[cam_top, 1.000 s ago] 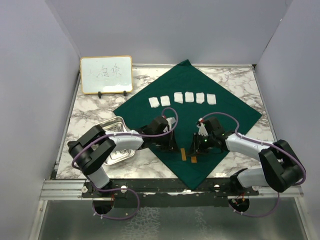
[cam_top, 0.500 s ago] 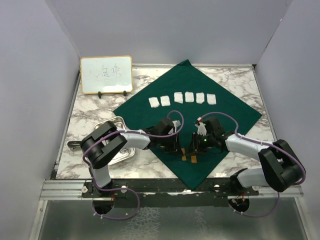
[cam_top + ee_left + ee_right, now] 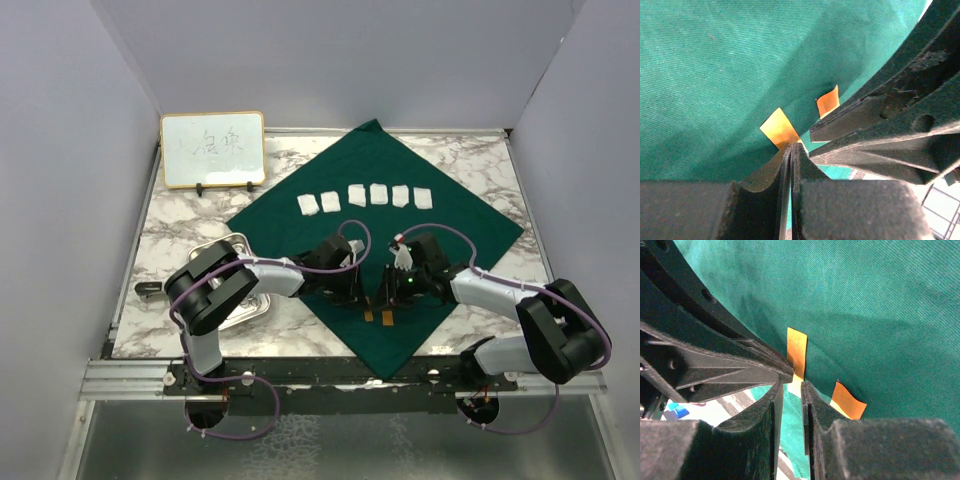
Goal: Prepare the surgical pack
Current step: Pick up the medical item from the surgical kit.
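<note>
Since a second ago the left arm has swung rightward, so the left end effector [image 3: 357,296] now stands just beside the right end effector [image 3: 385,300]. Both are over the near corner of the green drape [image 3: 400,170], which lies spread on the tabletop [image 3: 180,230]. The left fingers [image 3: 782,165] are closed, with their tips touching an orange strip [image 3: 780,128]. I cannot tell if they pinch it. The right fingers [image 3: 812,410] stand slightly apart.

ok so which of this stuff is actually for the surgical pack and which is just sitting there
For the pack:
- green drape
- gauze squares, in a row on it
- steel tray, left of the drape
- orange strips, probably, near the drape's front corner

Just lying about:
- whiteboard, back left
</note>
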Tool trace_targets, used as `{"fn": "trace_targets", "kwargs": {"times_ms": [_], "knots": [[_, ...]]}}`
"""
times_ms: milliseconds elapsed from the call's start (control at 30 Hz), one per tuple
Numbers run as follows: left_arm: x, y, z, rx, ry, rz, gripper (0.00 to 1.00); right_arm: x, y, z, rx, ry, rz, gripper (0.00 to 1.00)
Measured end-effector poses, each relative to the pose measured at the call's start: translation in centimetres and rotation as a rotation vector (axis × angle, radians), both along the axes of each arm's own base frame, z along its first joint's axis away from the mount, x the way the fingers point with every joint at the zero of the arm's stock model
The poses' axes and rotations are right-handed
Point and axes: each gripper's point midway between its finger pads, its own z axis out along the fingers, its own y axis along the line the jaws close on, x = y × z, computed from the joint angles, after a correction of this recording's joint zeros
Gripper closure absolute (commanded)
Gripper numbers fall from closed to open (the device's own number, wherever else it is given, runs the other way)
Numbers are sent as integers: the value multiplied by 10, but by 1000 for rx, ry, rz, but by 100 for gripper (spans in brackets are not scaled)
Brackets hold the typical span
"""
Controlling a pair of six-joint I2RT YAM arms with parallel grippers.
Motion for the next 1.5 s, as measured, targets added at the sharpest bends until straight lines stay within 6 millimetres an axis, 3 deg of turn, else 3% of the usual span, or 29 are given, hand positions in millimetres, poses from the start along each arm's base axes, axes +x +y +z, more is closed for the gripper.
{"fn": "trace_targets", "kwargs": {"times_ms": [767, 1133, 1300, 1400, 1500], "knots": [[-2, 9, -7, 60, 1, 4, 97, 2, 4, -8, 12, 31, -3, 80], [-1, 15, -7, 72, -14, 24, 97, -1, 11, -10, 69, 62, -10, 95], [1, 20, -3, 83, -31, 30, 92, -2, 10, -5, 68, 48, -17, 99], [6, 24, 9, 78, -61, 38, 89, -2, 9, -2, 71, 35, -14, 99], [16, 32, 31, 59, -111, 55, 77, -1, 9, 3, 73, 12, -3, 99]]}}
